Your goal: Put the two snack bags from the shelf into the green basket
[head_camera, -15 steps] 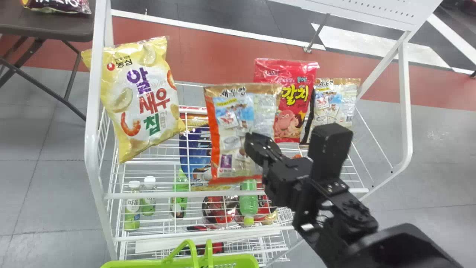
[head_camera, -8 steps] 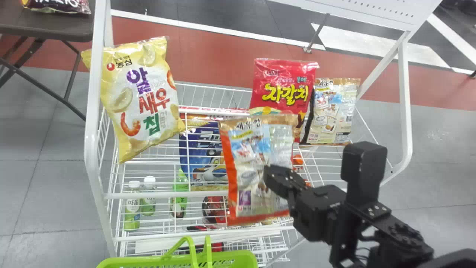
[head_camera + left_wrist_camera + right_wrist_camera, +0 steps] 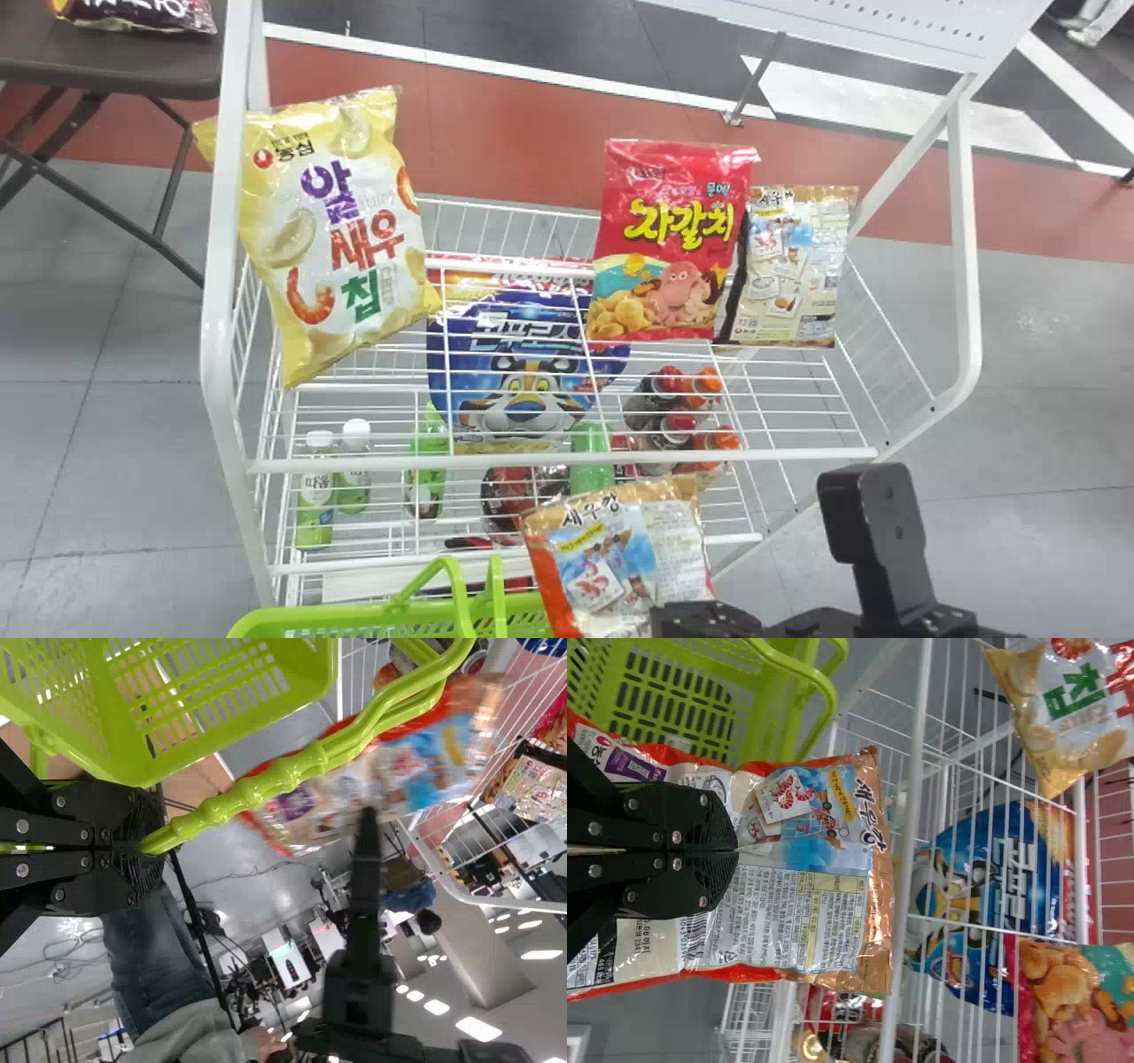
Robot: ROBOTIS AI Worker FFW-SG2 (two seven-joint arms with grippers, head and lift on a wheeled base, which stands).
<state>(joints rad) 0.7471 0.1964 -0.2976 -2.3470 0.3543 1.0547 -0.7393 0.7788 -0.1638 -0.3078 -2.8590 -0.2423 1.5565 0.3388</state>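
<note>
From my seat I see the right gripper at the bottom edge of the head view, right of centre, its flat black fingers clamped on an orange-and-tan snack bag. The bag is crinkled, shiny film, tipped a little, with a flat, crimped tan top edge. The right wrist view shows the pinch clearly: the fingertips meet over the printed film, partway down the packet.

That snack bag is just beside the right end of the green basket in the head view, at the bottom, left of centre – I can't tell whether they touch. The basket is smooth moulded plastic with slotted walls. My left gripper is closed around its handle, a glossy rod with rounded, knobbly bulges along the grip.

A white wire rack takes up the middle of the frame. At its upper left leans a plump, pillow-shaped yellow bag. Right of centre stands a flatter red bag in shiny film, and just to its right a tan packet printed like the one I'm holding. Below these, through the thin wires, I see a broad blue bag in the centre, red- and orange-capped bottles to its right, and small white-capped bottles at lower left. A dark, smooth-topped table juts into the upper left corner – a maroon packet lies on it.
</note>
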